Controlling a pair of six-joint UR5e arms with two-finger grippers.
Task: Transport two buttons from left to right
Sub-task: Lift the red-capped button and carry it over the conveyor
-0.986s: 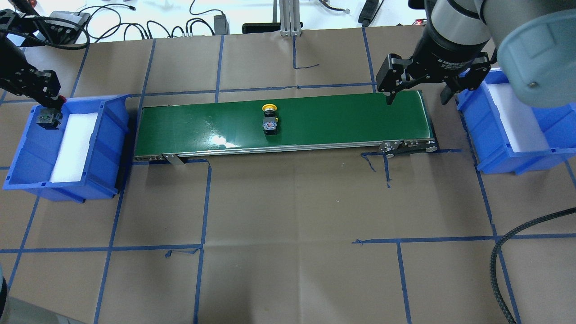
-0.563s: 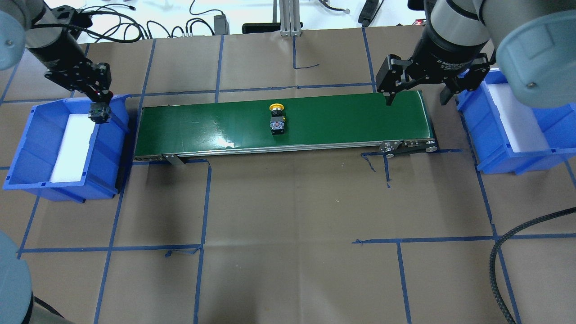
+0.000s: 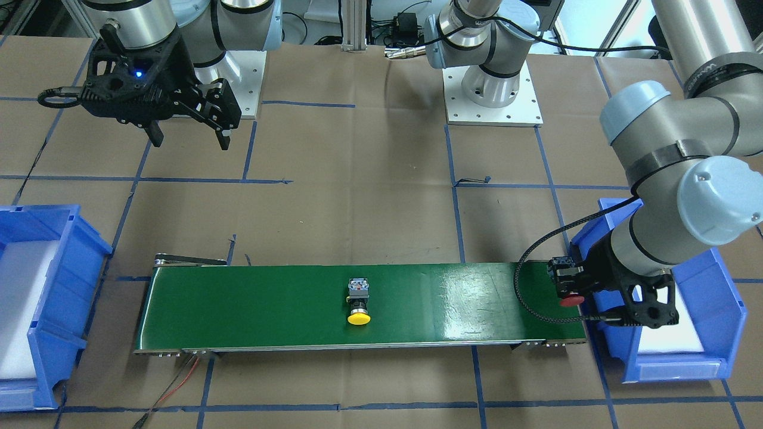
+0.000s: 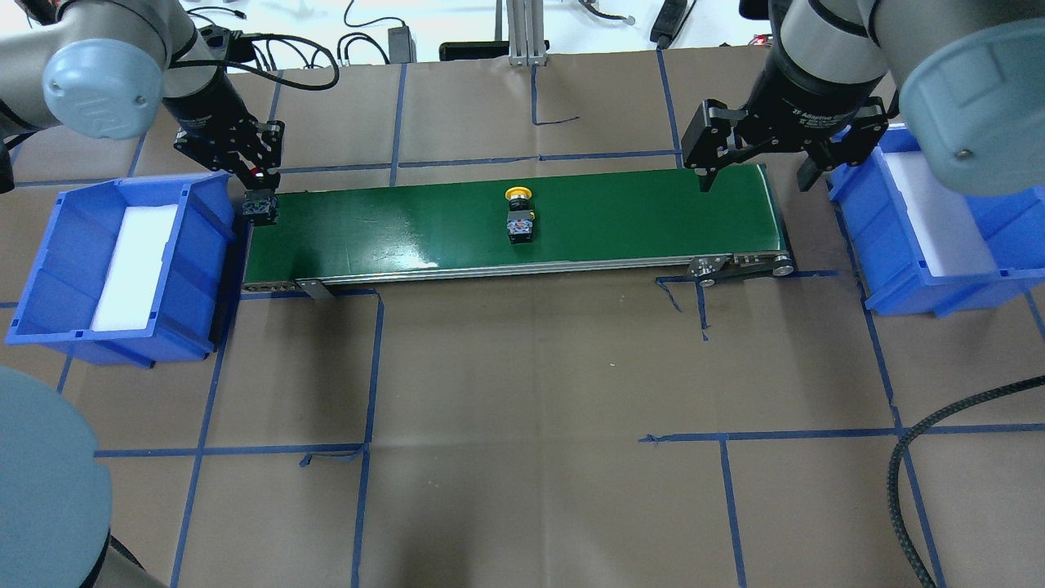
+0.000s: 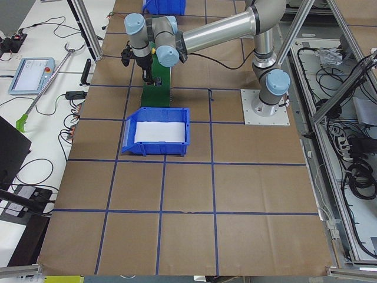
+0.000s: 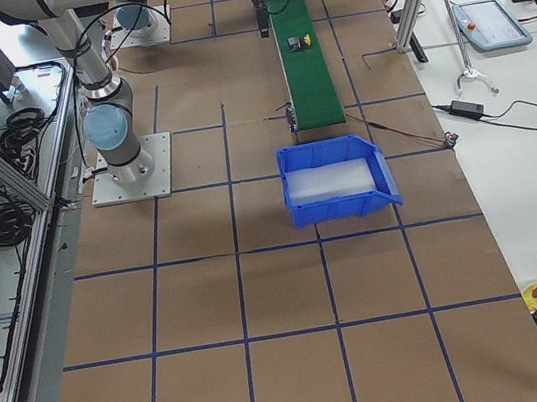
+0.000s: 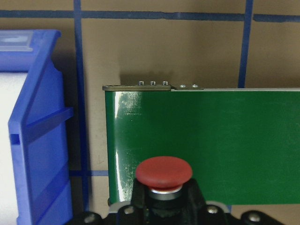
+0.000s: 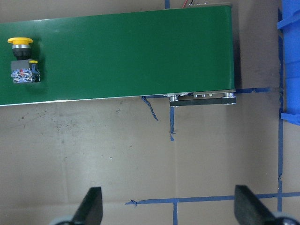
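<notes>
A red-capped button (image 4: 261, 209) hangs over the left end of the green conveyor belt (image 4: 637, 219), and my left gripper (image 4: 259, 194) is shut on its black body. The left wrist view shows its red cap (image 7: 164, 171) above the belt's end. A yellow-capped button (image 4: 519, 217) lies on its side near the middle of the belt (image 3: 250, 304), also seen in the front view as yellow-capped button (image 3: 359, 302). My right gripper (image 4: 758, 181) hangs open and empty above the table beside the belt's right end, well clear of the yellow-capped button (image 8: 21, 61).
A blue bin (image 4: 49, 269) with a white liner stands at the belt's left end, and a second blue bin (image 4: 898, 286) at the right end. Brown paper with blue tape lines covers the table. A black cable (image 4: 922, 457) loops at the lower right.
My left gripper has carried the red-capped button rightward, from over the left bin to the belt's left end. The yellow-capped button has moved a little right along the belt. The right arm stayed still.
</notes>
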